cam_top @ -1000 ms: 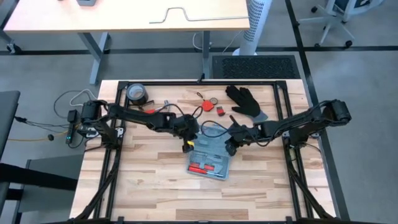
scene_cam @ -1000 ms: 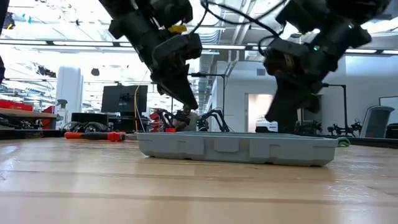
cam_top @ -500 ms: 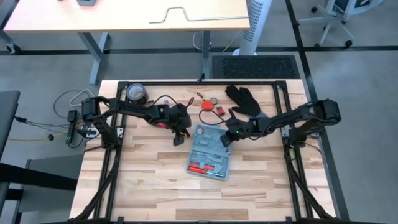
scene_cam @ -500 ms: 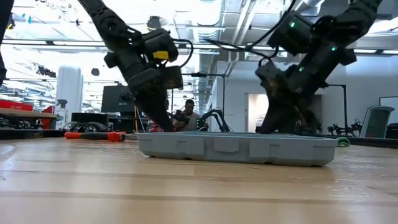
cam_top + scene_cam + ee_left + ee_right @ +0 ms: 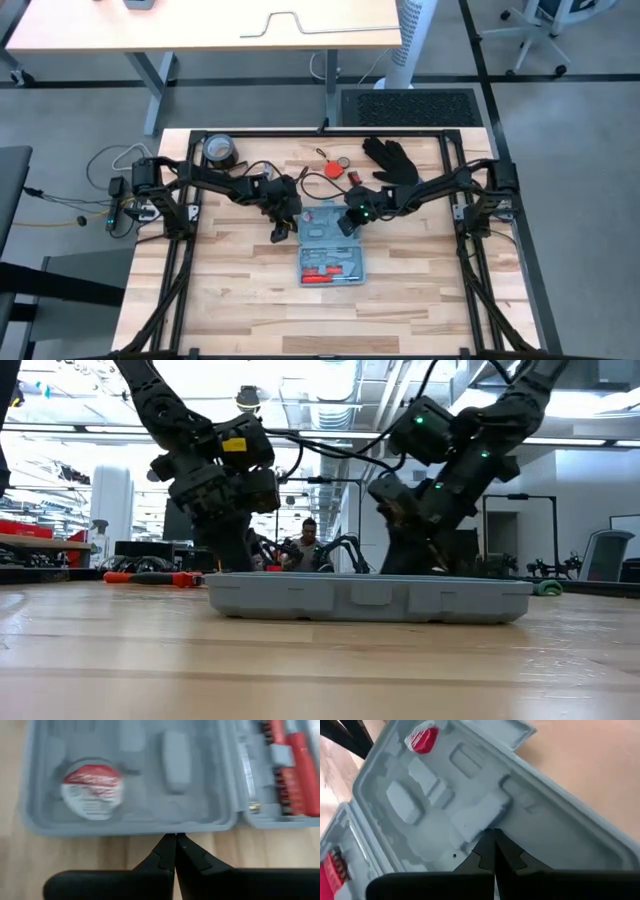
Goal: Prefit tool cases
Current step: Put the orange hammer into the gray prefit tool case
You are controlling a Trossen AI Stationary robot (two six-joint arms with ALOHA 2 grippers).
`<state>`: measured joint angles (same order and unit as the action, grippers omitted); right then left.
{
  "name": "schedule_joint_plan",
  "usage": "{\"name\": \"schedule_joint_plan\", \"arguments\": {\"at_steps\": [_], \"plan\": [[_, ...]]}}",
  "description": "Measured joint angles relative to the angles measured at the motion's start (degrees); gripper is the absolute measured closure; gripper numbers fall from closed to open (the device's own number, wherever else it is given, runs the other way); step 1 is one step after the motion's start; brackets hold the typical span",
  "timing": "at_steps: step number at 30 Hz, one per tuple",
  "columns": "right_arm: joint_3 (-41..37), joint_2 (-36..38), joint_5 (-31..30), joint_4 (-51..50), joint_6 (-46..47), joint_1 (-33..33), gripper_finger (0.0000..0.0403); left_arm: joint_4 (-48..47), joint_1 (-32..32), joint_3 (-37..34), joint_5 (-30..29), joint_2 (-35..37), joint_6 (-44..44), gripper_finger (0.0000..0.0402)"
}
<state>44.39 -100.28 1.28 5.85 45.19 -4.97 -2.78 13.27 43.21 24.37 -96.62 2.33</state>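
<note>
The blue-grey tool case [image 5: 333, 250] lies open and flat on the wooden table. Its near half holds red tools [image 5: 325, 270]; its far half [image 5: 130, 780] has grey recesses and a red-and-white disc [image 5: 92, 788]. My left gripper [image 5: 279, 234] is shut and low at the far half's left edge. My right gripper [image 5: 345, 224] is shut, reaching from the right into the far half. My left gripper has its shut fingertips [image 5: 175, 840] against the outer left rim [image 5: 172, 829] of the case's far half, coming steeply down from the table's left. I cannot tell whether they press it. My right gripper sets its shut fingertips [image 5: 494, 837] down on the moulded inside [image 5: 485, 817] of the far half, near its right wall, slanting down from the right. The case stays flat on the table.
A black glove [image 5: 394, 161], small red items [image 5: 338, 170] and a dark tape roll [image 5: 220, 151] lie along the far side. An orange-handled tool [image 5: 150, 577] shows far left in the low view. A black frame [image 5: 320, 132] borders the table. A person sits beyond it.
Both grippers have gone toward the table's left edge, the right one reaching farther over the case's far half. The left one first drew back toward the far edge. The case has turned to lie squarer with the table and slid slightly left.
</note>
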Motion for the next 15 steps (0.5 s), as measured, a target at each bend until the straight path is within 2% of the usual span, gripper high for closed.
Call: {"name": "schedule_joint_plan", "arguments": {"at_steps": [4, 9, 15], "plan": [[0.1, 1.6, 0.4, -0.4, -0.8, 0.0, 0.04, -1.5, 0.8, -0.4, -0.6, 0.0, 0.4, 0.0401], [0.1, 7.6, 0.5, -2.8, -2.5, -0.7, 0.0399, -2.9, 1.7, -0.4, 0.1, 0.8, 1.0, 0.0401], [0.1, 14.3, -1.4, -7.6, -6.1, -1.7, 0.0398, -6.4, 2.9, -0.4, 0.6, 5.8, 2.9, 0.0401]]}}
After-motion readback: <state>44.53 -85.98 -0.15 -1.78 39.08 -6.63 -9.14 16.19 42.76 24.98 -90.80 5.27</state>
